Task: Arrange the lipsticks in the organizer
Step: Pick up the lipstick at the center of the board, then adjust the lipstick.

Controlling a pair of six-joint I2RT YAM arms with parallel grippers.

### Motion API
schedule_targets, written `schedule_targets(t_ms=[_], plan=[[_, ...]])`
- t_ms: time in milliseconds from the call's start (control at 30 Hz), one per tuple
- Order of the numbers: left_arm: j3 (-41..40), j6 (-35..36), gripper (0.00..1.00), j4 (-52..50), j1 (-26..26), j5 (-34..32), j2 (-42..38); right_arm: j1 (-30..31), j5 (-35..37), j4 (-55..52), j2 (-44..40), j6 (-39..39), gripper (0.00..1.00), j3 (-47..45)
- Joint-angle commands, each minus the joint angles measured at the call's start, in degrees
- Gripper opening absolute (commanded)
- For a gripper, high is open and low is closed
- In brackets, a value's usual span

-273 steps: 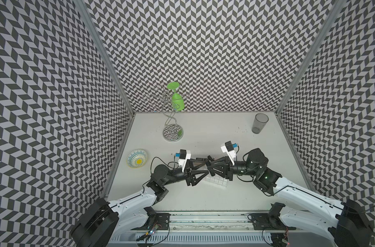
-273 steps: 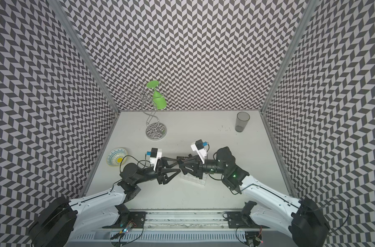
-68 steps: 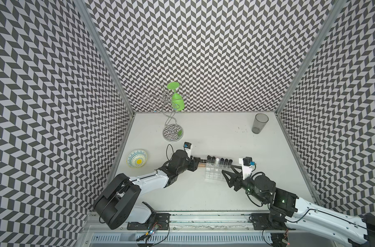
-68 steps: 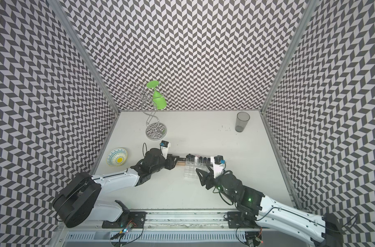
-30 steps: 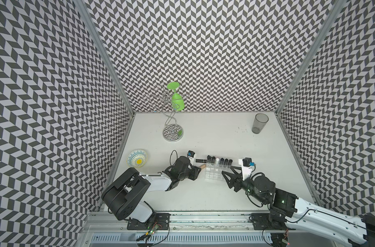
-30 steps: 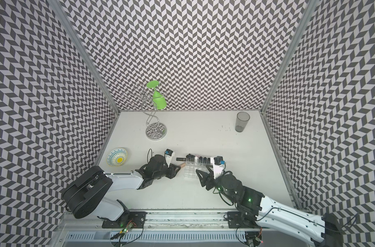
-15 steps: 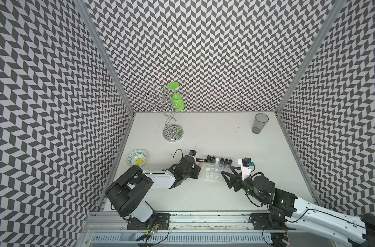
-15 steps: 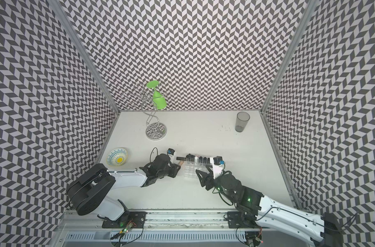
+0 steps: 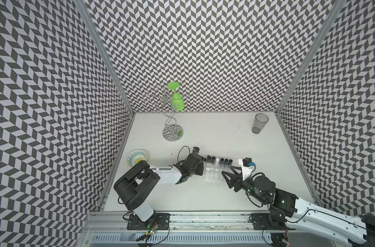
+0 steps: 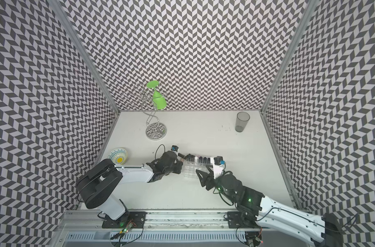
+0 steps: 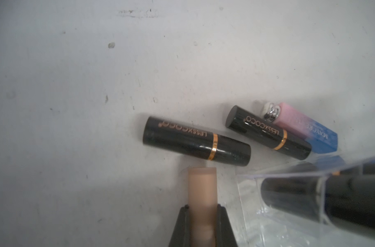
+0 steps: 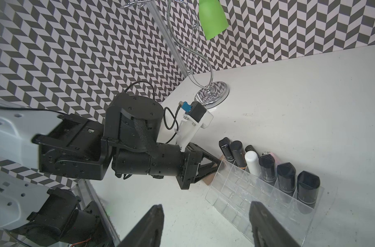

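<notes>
In a top view, the organizer [image 9: 213, 175] sits on the table [image 9: 214, 132], with lipsticks [image 9: 219, 160] upright in its far row.

Left wrist view: the left end effector [image 11: 201, 211] is clamped on a beige lipstick [image 11: 202, 186]. Two black lipsticks [image 11: 196, 141] marked "LESSXCOCO" lie just beyond.

Right wrist view: the right end effector [image 12: 205, 205] has its jaws apart, near the organizer. One black tube [image 12: 225, 150] reads "SHU".

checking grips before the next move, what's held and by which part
The left gripper is shut on the beige lipstick, pinching one end; the other end sticks out. The right gripper is open and empty.
</notes>
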Motion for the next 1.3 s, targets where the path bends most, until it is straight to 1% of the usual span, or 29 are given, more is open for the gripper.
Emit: schedule_targets(t_ms=[0, 100, 233, 333, 400, 433, 567, 600, 667, 733, 800, 867, 933, 1100, 1167, 1267], plan=[[-4.23, -1.17, 0.01, -10.08, -0.23, 1.31, -1.1, 0.21, -0.45, 2.87, -0.73, -0.6, 0.68, 0.37], [-6.65, -1.11, 0.0, -6.44, 0.58, 3.57, -7.81, 0.24, -0.66, 3.37, -0.08, -0.63, 0.68, 0.34], [-10.48, 1.06, 0.0, 2.26, 2.39, 9.57, -18.13, 0.23, -1.94, 4.86, 1.43, -0.43, 0.68, 0.62], [-12.72, 2.36, 0.0, 8.09, 3.97, 14.88, -24.89, 0.16, -1.91, 6.24, 2.01, 0.26, 0.66, 0.91], [-14.95, 3.84, 0.0, 15.74, 5.46, 21.0, -28.27, -0.53, -2.27, 8.44, 2.53, 0.27, 0.64, 1.07], [-16.26, 4.33, 0.0, 19.8, 5.91, 24.04, -29.35, -1.25, -3.67, 9.86, 2.94, 0.23, 0.64, 1.04], [-18.74, 6.52, 0.0, 33.11, 6.43, 37.52, -29.92, -6.96, -18.04, 14.72, 5.69, 1.03, 0.63, 2.07], [-18.77, 6.79, 0.0, 34.75, 6.45, 39.59, -29.63, -8.3, -22.32, 16.11, 6.11, 1.39, 0.65, 2.19], [-18.8, 8.17, 0.0, 37.86, 6.56, 43.36, -28.97, -10.01, -27.2, 17.3, 6.1, 1.59, 0.66, 2.48], [-19.43, 8.37, 0.0, 41.0, 6.68, 45.73, -29.06, -11.13, -28.14, 17.33, 5.65, 1.96, 0.69, 2.48], [-20.12, 8.42, 0.0, 44.63, 6.69, 49.68, -29.0, -13.41, -33.07, 18.67, 5.8, 2.56, 0.69, 2.27], [-20.03, 8.84, 0.0, 45.57, 6.53, 51.77, -29.21, -16.07, -39.71, 22.12, 7.02, 4.44, 0.68, 1.66], [-19.94, 9.62, 0.0, 45.63, 6.45, 52.65, -29.41, -17.43, -43.35, 24.35, 8.93, 5.86, 0.67, 1.73], [-18.06, 12.54, 0.0, 40.56, 6.35, 51.42, -29.04, -17.47, -47.87, 24.11, 12.88, 4.7, 0.64, 4.31], [-17.56, 12.25, 0.0, 39.96, 6.34, 50.67, -28.37, -17.46, -48.45, 22.96, 14.55, 3.81, 0.64, 5.68], [-16.62, 12.52, 0.0, 39.72, 6.34, 51.94, -27.24, -17.47, -48.48, 23.63, 16.31, 3.57, 0.63, 6.34]])
